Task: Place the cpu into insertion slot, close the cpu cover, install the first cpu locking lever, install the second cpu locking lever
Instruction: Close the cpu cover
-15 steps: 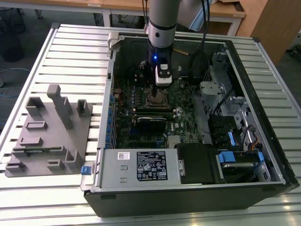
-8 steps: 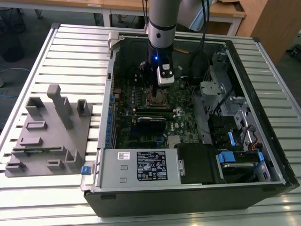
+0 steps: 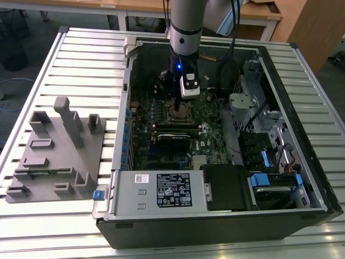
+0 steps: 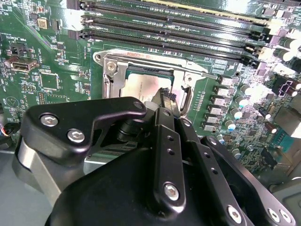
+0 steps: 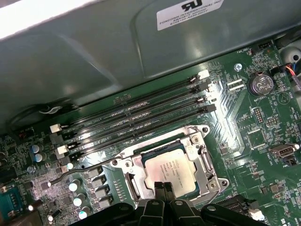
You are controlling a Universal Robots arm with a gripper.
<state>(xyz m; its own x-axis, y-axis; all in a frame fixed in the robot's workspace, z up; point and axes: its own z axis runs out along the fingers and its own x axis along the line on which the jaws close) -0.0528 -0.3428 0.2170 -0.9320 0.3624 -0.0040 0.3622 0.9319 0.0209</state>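
The cpu (image 5: 170, 165) (image 4: 141, 87) lies flat in the insertion slot (image 3: 180, 111) on the green motherboard. The silver cpu cover (image 5: 202, 157) (image 4: 108, 80) lies down around it, with the chip showing through its window. A thin locking lever (image 5: 80, 170) (image 4: 195, 70) sticks out beside the socket, along the memory slots. My gripper (image 5: 164, 187) (image 4: 168, 100) (image 3: 179, 105) hangs just above the socket's edge. Its dark fingertips are pressed together with nothing between them. Whether they touch the cover I cannot tell.
Long black memory slots (image 5: 136, 117) run beside the socket, with the grey case wall (image 5: 94, 47) behind them. A labelled power supply box (image 3: 161, 190) sits at the case front, drive cages (image 3: 269, 140) at the exterior view's right, and a grey fixture plate (image 3: 54, 151) at its left.
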